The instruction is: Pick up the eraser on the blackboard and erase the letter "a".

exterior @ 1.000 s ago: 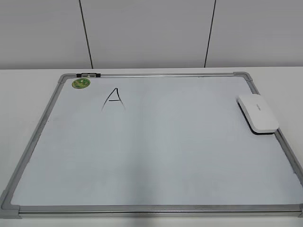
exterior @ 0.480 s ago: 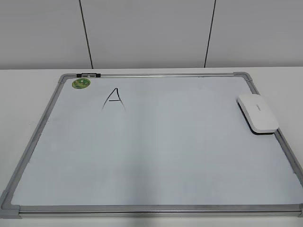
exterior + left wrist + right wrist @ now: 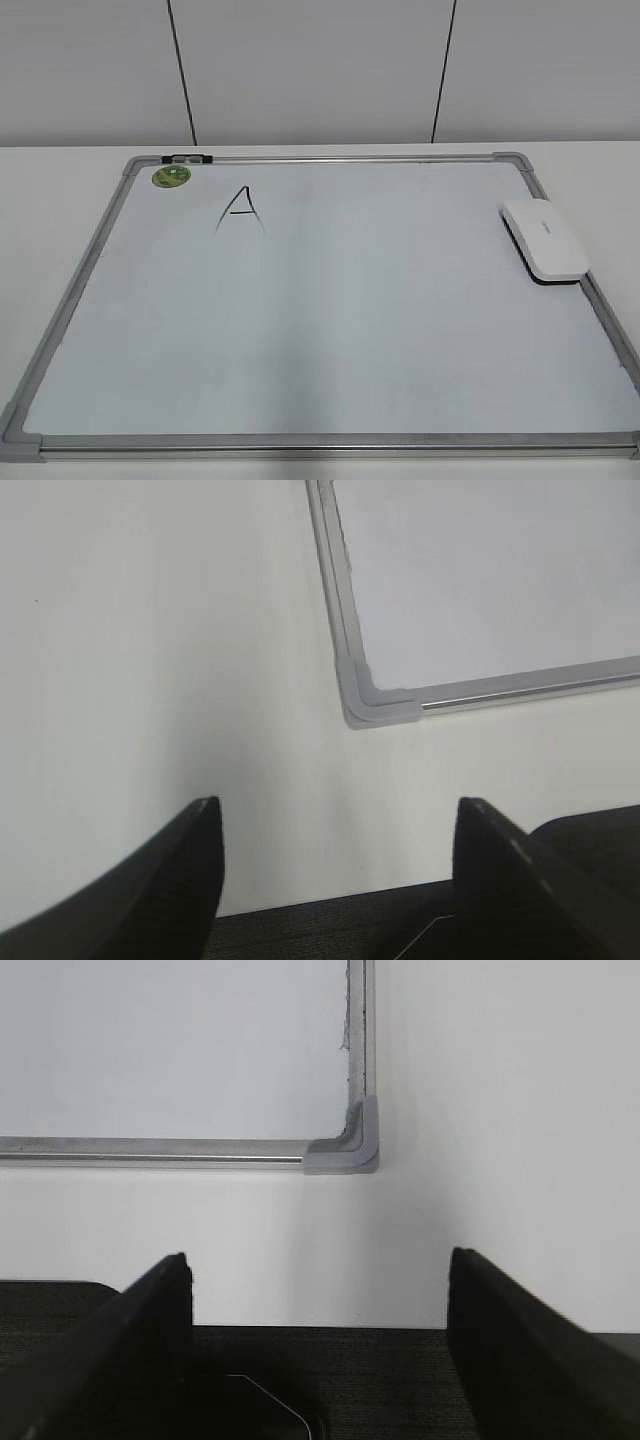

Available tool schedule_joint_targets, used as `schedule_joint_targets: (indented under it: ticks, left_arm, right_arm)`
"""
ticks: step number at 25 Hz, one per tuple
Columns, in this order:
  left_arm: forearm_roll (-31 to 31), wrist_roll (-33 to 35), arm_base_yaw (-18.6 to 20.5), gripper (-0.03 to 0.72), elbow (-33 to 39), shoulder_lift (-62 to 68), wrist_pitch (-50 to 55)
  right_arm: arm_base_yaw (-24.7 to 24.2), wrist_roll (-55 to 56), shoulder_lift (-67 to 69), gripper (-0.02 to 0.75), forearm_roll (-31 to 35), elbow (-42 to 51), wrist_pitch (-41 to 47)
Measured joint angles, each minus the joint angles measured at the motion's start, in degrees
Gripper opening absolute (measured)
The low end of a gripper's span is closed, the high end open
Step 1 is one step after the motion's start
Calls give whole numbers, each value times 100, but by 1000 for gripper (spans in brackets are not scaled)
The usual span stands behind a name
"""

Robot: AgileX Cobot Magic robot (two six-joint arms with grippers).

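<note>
The blackboard (image 3: 330,158) is a white board with a silver-grey frame, lying flat on the white table. The white eraser (image 3: 545,240) lies on its right edge, partly over the frame. The only writing is an angular uppercase "A" (image 3: 240,210) at the upper left; no lowercase "a" shows. Neither gripper appears in the exterior view. My left gripper (image 3: 335,805) is open and empty over the table's front edge, near the board's front left corner (image 3: 375,700). My right gripper (image 3: 318,1258) is open and empty near the front right corner (image 3: 350,1150).
A round green sticker (image 3: 171,177) and a small black clip (image 3: 187,158) sit at the board's top left. A grey panelled wall (image 3: 320,70) stands behind the table. A dark surface (image 3: 320,1380) lies below the table's front edge.
</note>
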Motion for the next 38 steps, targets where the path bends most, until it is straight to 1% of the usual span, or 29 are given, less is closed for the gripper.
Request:
schedule_joint_targets:
  ticks: [13,20,27,34,38]
  left_arm:
    - [13,-9,0,515,0,-66,-12]
    - [13,-11,0,514,0,-1012,-12]
    - [13,-11,0,496,0,-1877,-1]
    - [13,-21,0,496,0,-1965,28]
    - [13,-21,0,481,0,-1965,28]
  right_arm:
    - [0,10,-44,587,0,0,-9]
    - [0,10,-878,587,0,0,-12]
    - [0,10,-1790,587,0,0,-1]
    - [0,10,-1873,587,0,0,7]
    - [0,10,-1873,587,0,0,7]
